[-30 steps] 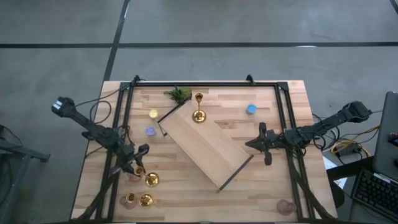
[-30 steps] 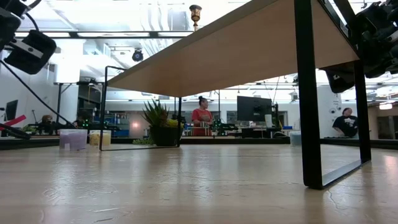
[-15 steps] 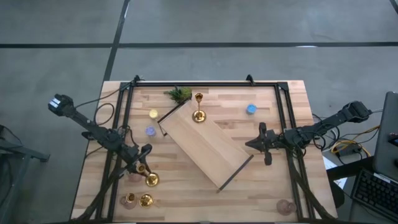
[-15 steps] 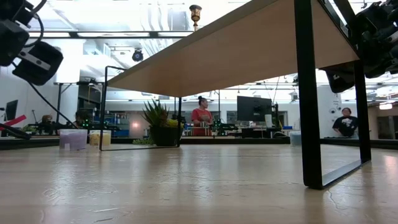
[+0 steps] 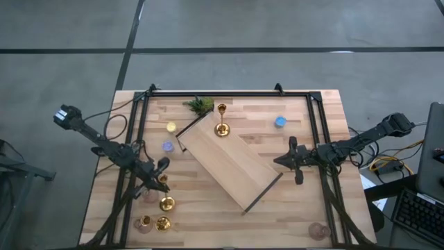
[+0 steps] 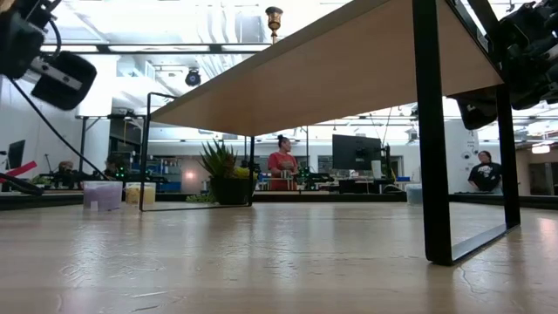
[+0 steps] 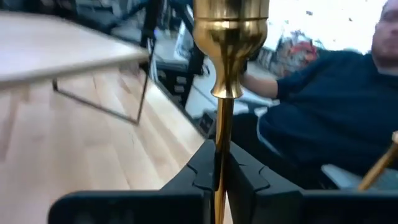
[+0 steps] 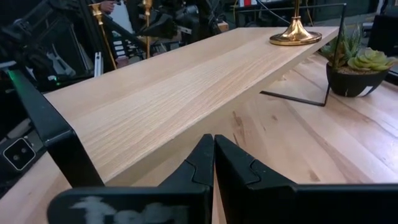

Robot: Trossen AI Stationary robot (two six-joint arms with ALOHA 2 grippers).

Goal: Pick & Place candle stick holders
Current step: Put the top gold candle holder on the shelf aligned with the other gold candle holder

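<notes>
One gold candlestick (image 7: 229, 74), likely stiff, slippery and top-heavy, is sitting clenched by its slim stem in the left claw (image 7: 219, 180), near the worktop's left edge.

Landmark: wooden shelf (image 5: 227, 164), lying diagonally mid-table on black legs. Top mostly bare; only one gold candlestick (image 5: 221, 124) at its far end, plant sprig (image 5: 200, 105) just beyond that corner. Left of shelf: yellow disc (image 5: 171, 127), purple disc (image 5: 167, 146), then left gripper (image 5: 161, 182) w/ arm, gold holders and pink cups crowding the near-left. Right of shelf: right gripper (image 5: 293, 160) near its near end; blue disc (image 5: 279, 121) far-right; bare wood between. Room under shelf.
</notes>
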